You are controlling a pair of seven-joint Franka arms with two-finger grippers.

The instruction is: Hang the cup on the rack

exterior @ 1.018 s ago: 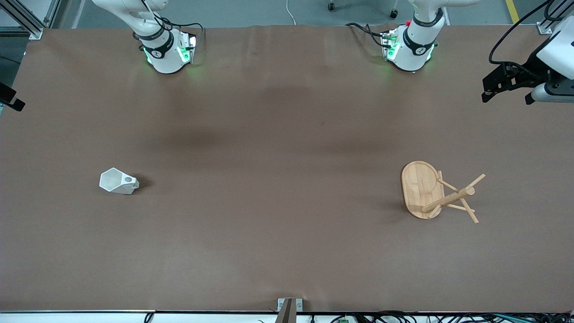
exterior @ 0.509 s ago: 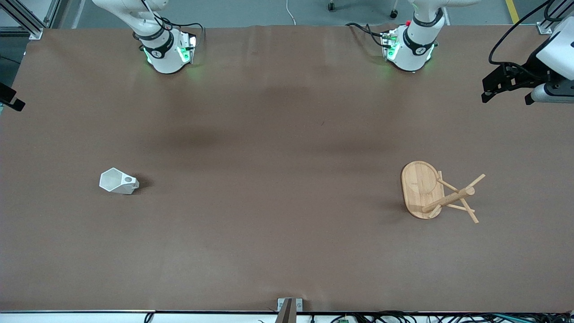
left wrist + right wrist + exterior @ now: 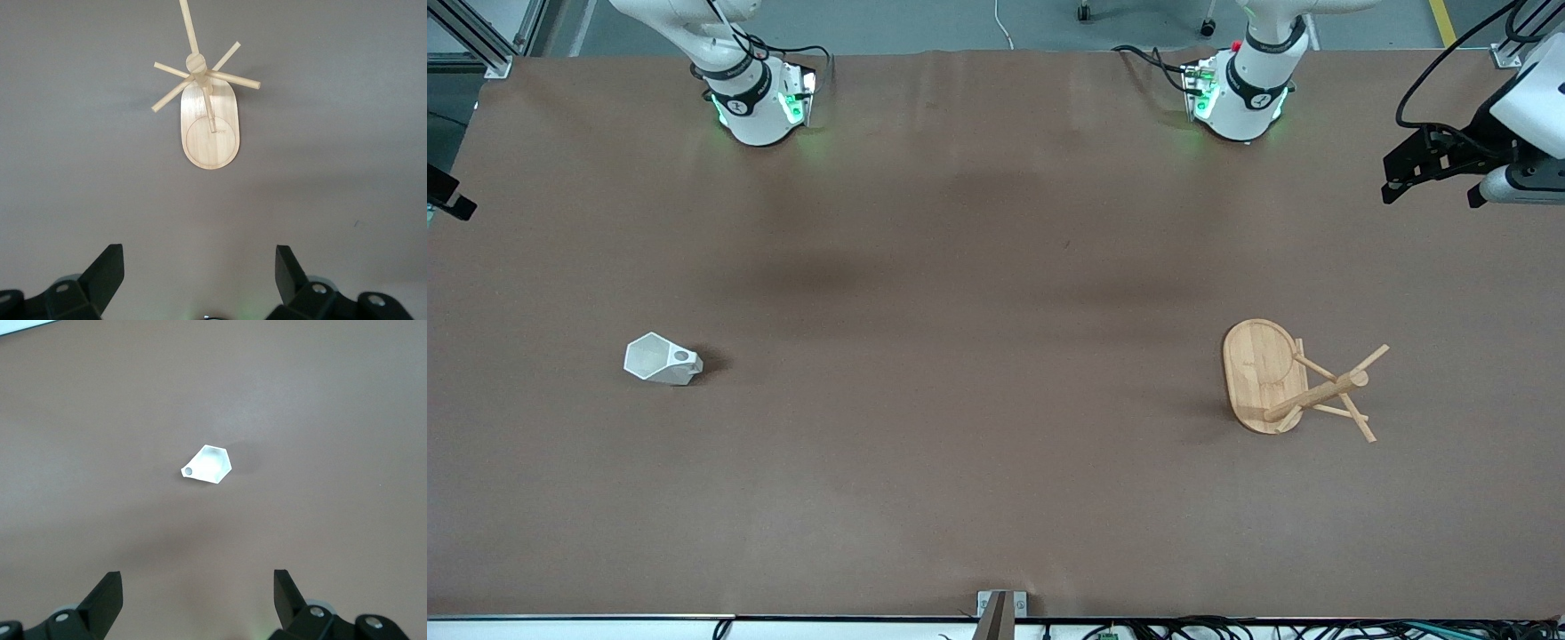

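Note:
The white faceted cup point(image 3: 661, 360) rests on the brown table toward the right arm's end, seemingly on its side, with its handle hole facing up. It also shows in the right wrist view point(image 3: 208, 465). The bamboo rack point(image 3: 1285, 380) stands on its oval base toward the left arm's end, and shows in the left wrist view point(image 3: 209, 117) with its pegs spread out. My left gripper point(image 3: 198, 250) is open and empty, high above the table, well apart from the rack. My right gripper point(image 3: 197, 575) is open and empty, high above the table, well apart from the cup.
The brown table point(image 3: 978, 400) lies bare between cup and rack. The arm bases point(image 3: 756, 102) point(image 3: 1240, 93) stand along the table edge farthest from the front camera. Part of the left arm's hand point(image 3: 1449, 160) shows at one table end, a black part point(image 3: 449, 196) at the other.

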